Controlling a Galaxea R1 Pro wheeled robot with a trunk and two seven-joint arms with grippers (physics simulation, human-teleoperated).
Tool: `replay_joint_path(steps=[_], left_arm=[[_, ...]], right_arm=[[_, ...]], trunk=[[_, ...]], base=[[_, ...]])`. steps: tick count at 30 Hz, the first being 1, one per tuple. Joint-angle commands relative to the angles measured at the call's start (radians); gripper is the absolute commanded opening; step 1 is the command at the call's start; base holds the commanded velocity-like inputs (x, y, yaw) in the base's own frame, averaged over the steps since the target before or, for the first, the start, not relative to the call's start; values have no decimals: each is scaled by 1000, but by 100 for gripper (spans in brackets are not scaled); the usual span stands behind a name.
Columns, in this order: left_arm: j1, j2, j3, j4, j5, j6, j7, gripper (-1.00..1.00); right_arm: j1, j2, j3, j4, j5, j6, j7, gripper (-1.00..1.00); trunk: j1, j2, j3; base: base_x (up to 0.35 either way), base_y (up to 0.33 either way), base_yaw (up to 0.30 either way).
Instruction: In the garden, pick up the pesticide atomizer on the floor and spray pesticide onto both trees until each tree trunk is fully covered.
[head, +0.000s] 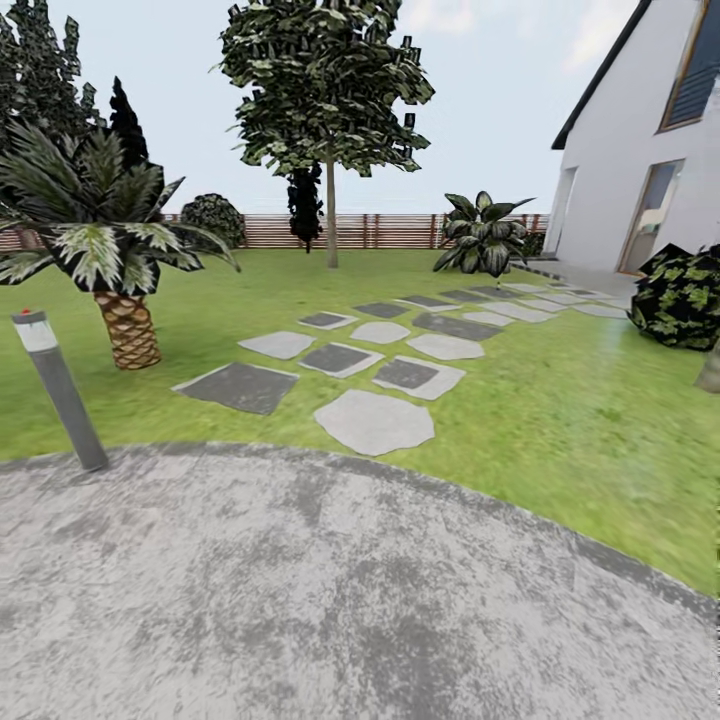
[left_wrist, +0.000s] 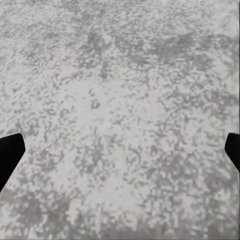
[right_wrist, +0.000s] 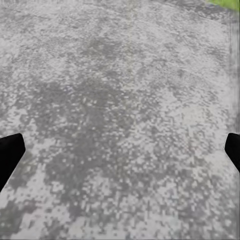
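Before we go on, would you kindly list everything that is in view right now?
garden bollard light: one, dark grey with a pale band and a red dot on top, standing at the paving's edge, far left
tall tree: one, dark foliage, mid-lawn before the fence
palm: one, green and white fronds, left lawn
broad-leaved shrub: one, dark green, near the house
dark bush: one, right edge
stepping stones: many, grey and dark grey, leading towards the house
fence: one, brown, along the back
house: one, white, right
lawn: green
paving: grey, foreground
left end effector: one, black, open above paving
right end effector: one, black, open above paving
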Motion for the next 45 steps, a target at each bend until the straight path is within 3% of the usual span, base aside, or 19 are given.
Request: replay_joint_path(steps=[1, 9, 45], left_arm=[[0, 0, 0, 0, 0, 0, 0, 100], [0, 0, 0, 0, 0, -1, 0, 100], [0, 0, 0, 0, 0, -1, 0, 100]], right_arm=[[0, 0, 0, 0, 0, 0, 0, 100], [0, 0, 1, 0, 0, 0, 0, 100], [0, 0, -4, -3, -3, -1, -1, 100]], trunk=[[0, 0, 0], [0, 0, 0], [0, 0, 0]], base=[[339, 0, -236], [339, 0, -146], [339, 0, -1]])
